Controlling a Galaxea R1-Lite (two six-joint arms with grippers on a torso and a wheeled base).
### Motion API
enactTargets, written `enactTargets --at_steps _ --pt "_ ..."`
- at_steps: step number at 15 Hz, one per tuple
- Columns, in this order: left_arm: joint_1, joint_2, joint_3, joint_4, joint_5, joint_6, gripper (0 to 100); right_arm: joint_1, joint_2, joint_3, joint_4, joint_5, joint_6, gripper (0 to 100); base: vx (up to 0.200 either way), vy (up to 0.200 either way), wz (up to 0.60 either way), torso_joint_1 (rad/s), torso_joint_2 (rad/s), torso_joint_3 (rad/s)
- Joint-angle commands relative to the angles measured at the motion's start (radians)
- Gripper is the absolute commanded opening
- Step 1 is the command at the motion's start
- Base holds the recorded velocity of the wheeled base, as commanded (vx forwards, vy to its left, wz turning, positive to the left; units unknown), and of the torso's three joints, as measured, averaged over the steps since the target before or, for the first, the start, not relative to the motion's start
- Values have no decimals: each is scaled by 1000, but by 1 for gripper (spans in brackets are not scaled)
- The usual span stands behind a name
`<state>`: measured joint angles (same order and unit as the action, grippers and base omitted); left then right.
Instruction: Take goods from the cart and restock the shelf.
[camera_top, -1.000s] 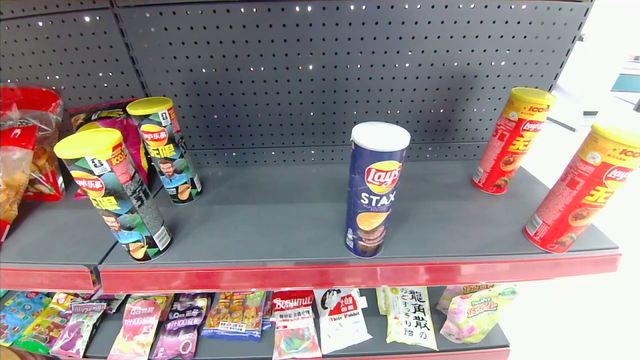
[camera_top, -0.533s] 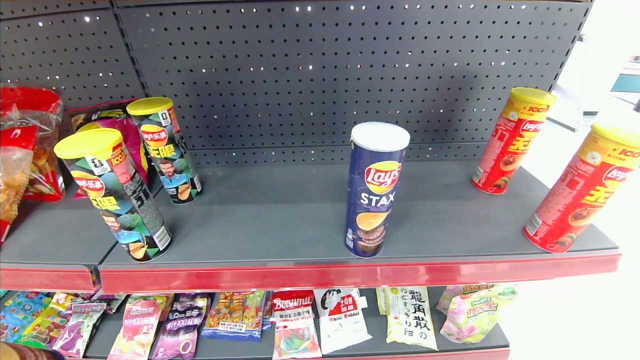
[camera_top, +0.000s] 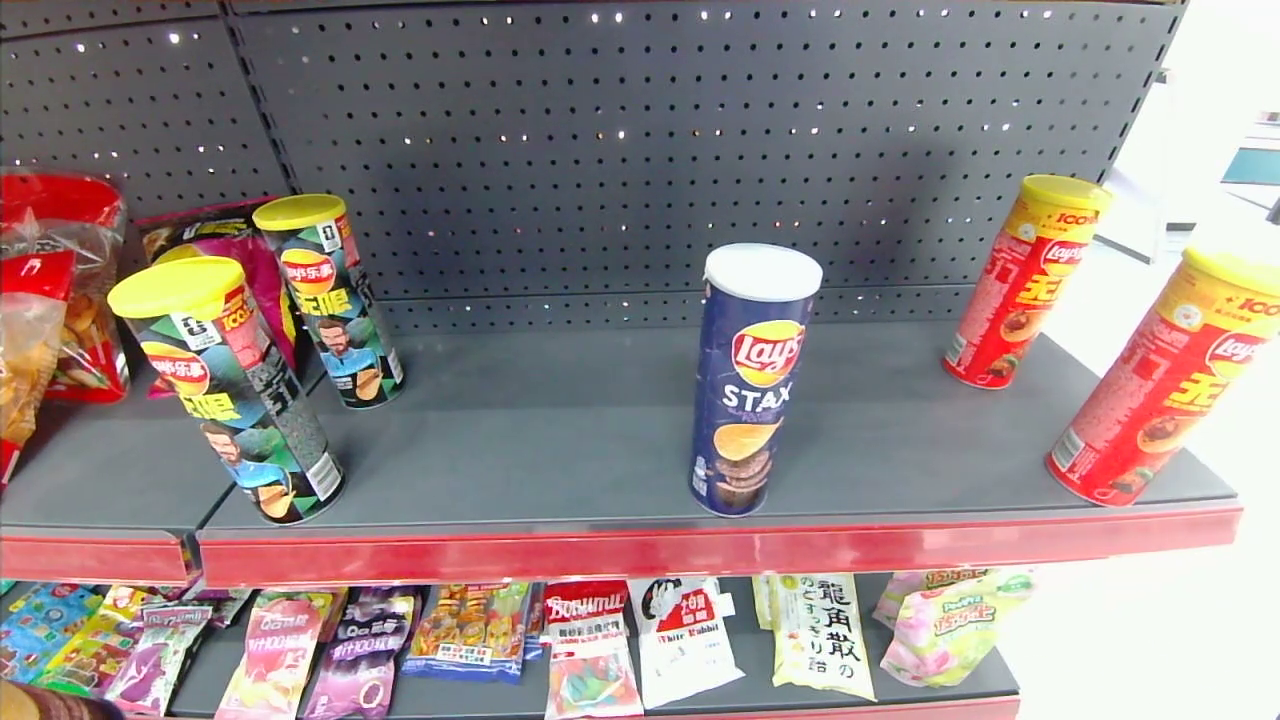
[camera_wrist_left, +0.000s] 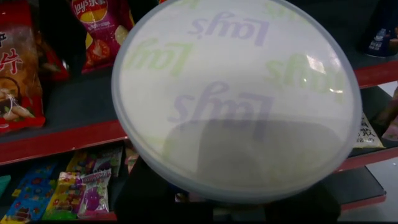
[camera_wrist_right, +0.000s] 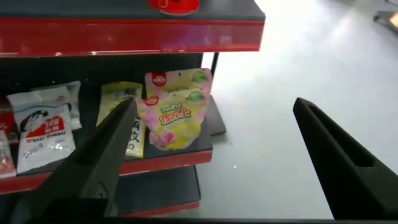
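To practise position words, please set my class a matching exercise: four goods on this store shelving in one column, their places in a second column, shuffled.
Things
A. blue can
B. nearer red can
C. nearer black patterned can
D. pale green sweets bag

Places
1. lower shelf, right end
2. upper shelf, left part
3. upper shelf, right end
4. upper shelf, middle

Pairs: A-4; B-3; C-2; D-1
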<state>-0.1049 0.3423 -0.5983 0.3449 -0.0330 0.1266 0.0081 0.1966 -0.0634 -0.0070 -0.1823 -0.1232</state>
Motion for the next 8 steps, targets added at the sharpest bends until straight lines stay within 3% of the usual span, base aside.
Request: enactTargets --at_steps 1,5,8 --pt "1 14 0 -9 2 2 0 39 -115 39 -5 23 -13 100 0 0 0 0 0 0" --pt "1 24 0 -26 30 10 0 35 -121 40 -7 20 -7 100 0 0 0 0 0 0" --pt "1 15 5 -26 33 13 0 35 -121 40 -7 21 -7 100 -200 0 0 10 4 4"
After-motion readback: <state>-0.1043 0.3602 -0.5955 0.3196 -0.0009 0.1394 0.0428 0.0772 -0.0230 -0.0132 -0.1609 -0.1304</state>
